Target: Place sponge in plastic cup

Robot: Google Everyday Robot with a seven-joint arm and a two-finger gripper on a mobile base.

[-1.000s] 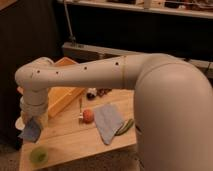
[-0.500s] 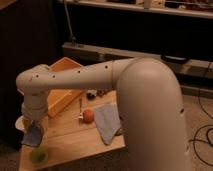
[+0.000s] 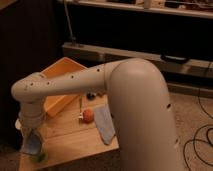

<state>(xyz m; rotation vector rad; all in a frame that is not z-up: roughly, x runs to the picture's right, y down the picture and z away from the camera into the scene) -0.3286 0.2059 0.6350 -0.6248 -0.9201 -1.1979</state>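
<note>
The sponge [image 3: 31, 143], a small blue-grey pad, hangs from my gripper [image 3: 32, 136] at the lower left of the camera view. The gripper is shut on it, below the white wrist. The plastic cup [image 3: 40, 156], short and light green, stands on the wooden table [image 3: 75, 142] near its front left corner. The sponge's lower edge is right at the cup's left rim and hides part of it. I cannot tell whether the two touch.
An orange tray [image 3: 60, 85] stands at the back of the table. A red-orange ball [image 3: 88, 115] and a long blue-grey cloth [image 3: 105, 125] lie mid-table. Something white [image 3: 19, 123] sits behind the wrist. My big white arm [image 3: 135, 105] covers the right side. A dark shelf unit [image 3: 150, 50] stands behind.
The gripper has come down with the sponge, from well above the green cup to its rim. The arm's elbow has swung to the left in the view.
</note>
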